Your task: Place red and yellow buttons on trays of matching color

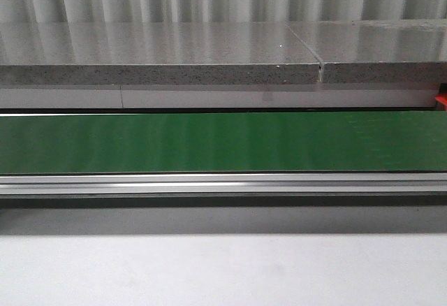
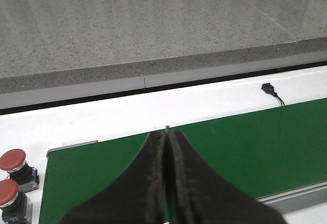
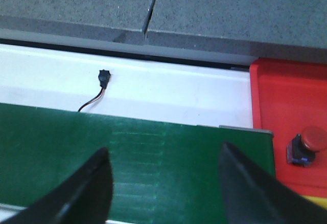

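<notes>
Two red buttons (image 2: 13, 161) (image 2: 8, 194) stand on the white frame beside the end of the green belt (image 2: 240, 152) in the left wrist view. My left gripper (image 2: 167, 129) hangs over that belt, shut with nothing between its fingers. In the right wrist view a red tray (image 3: 286, 96) lies past the belt's other end and holds one red button (image 3: 308, 143). A sliver of yellow (image 3: 314, 200) shows beside the red tray. My right gripper (image 3: 163, 155) is open over the belt (image 3: 153, 157), empty. No yellow button is in view. Neither gripper appears in the front view.
The green conveyor belt (image 1: 223, 142) runs across the front view, with a metal rail (image 1: 223, 182) on its near side and a grey stone counter (image 1: 160, 54) behind. A small black connector with wires (image 3: 103, 76) lies on the white frame. The red tray's edge (image 1: 441, 101) peeks in at far right.
</notes>
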